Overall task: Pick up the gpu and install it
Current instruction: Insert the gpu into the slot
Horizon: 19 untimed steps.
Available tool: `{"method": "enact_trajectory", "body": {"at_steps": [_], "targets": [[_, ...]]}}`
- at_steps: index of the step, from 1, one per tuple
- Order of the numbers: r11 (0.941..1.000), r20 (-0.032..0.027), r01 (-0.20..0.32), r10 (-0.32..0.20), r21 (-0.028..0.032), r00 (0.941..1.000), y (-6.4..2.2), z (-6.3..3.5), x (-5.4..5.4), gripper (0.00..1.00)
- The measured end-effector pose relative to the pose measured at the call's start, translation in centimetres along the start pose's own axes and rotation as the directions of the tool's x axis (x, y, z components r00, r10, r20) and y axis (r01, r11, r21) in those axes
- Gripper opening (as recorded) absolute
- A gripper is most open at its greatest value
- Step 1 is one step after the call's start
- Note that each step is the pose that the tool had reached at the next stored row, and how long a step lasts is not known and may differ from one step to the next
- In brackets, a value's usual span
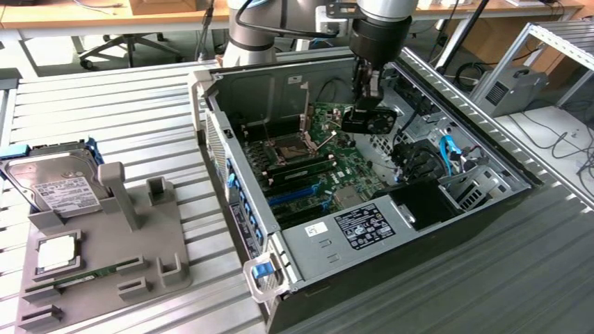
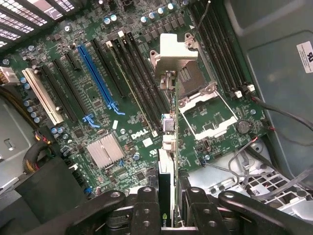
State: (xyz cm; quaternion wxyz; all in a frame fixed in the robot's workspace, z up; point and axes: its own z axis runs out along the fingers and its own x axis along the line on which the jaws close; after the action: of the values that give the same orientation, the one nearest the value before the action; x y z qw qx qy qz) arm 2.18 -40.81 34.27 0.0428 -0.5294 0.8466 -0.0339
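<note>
The gripper (image 2: 167, 205) clamps the gpu (image 2: 168, 147), a thin edge-on green card with a silver bracket.

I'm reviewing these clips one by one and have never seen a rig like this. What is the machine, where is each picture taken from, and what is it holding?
The machine is a single robot arm, reaching down into an open computer case lying on a slatted metal table. One picture comes from a camera off the arm; the other from a camera on the wrist, looking down past the tool at the green motherboard. The tool is shut on the gpu, a slim card seen edge-on in the wrist view, held above the motherboard and not yet seated. On the exterior view's left, a grey holder carries a hard drive, a chip and a memory stick.
</note>
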Motion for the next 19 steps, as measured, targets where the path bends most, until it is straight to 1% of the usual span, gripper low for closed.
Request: {"method": "enact_trajectory", "body": {"at_steps": [9,19], "targets": [[0.9990,0.0047,0.045,-0.045,-0.0015,0.9990,0.00,0.00,0.00,0.26],[0.9952,0.0103,0.098,-0.098,-0.0031,0.9951,0.00,0.00,0.00,0.26]]}}
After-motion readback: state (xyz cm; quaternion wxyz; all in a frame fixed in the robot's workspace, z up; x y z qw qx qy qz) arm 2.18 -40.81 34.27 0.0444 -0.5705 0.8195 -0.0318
